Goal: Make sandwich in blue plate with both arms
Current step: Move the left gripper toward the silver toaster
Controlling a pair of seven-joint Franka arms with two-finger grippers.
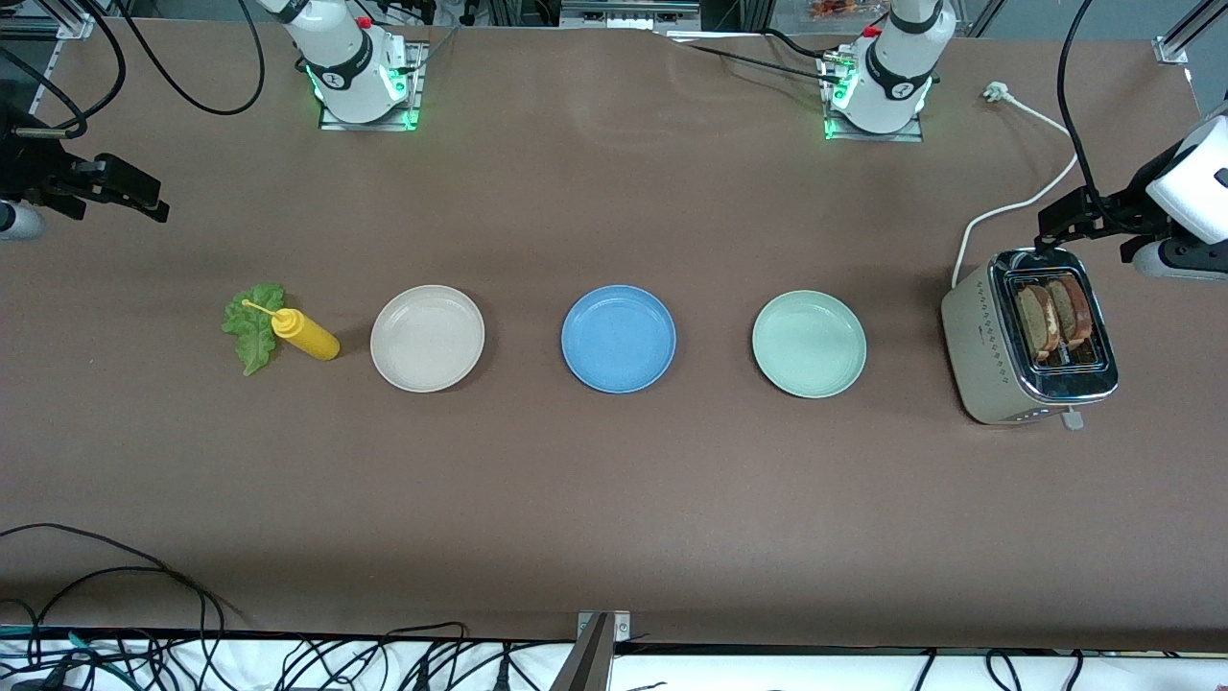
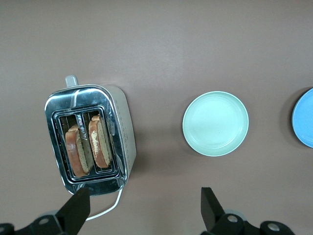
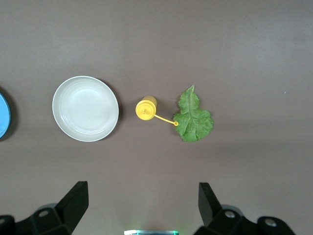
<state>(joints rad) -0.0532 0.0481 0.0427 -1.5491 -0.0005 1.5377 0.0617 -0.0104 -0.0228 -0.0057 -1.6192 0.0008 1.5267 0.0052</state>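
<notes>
The blue plate (image 1: 619, 338) lies empty at the table's middle; its edge shows in the left wrist view (image 2: 306, 117) and the right wrist view (image 3: 3, 116). Two bread slices (image 1: 1053, 317) stand in the toaster (image 1: 988, 355) at the left arm's end, also in the left wrist view (image 2: 87, 147). A green lettuce leaf (image 1: 253, 326) lies at the right arm's end, also in the right wrist view (image 3: 193, 117). My left gripper (image 1: 1079, 226) (image 2: 144, 196) is open and empty, in the air by the toaster's end. My right gripper (image 1: 101, 187) (image 3: 143, 188) is open and empty over bare table.
A yellow squeeze bottle (image 1: 305, 336) (image 3: 145, 108) stands beside the lettuce. A cream-white plate (image 1: 427, 338) (image 3: 85, 108) and a pale green plate (image 1: 809, 344) (image 2: 215, 123) flank the blue plate. The toaster's white cord (image 1: 1017, 206) runs toward the left arm's base.
</notes>
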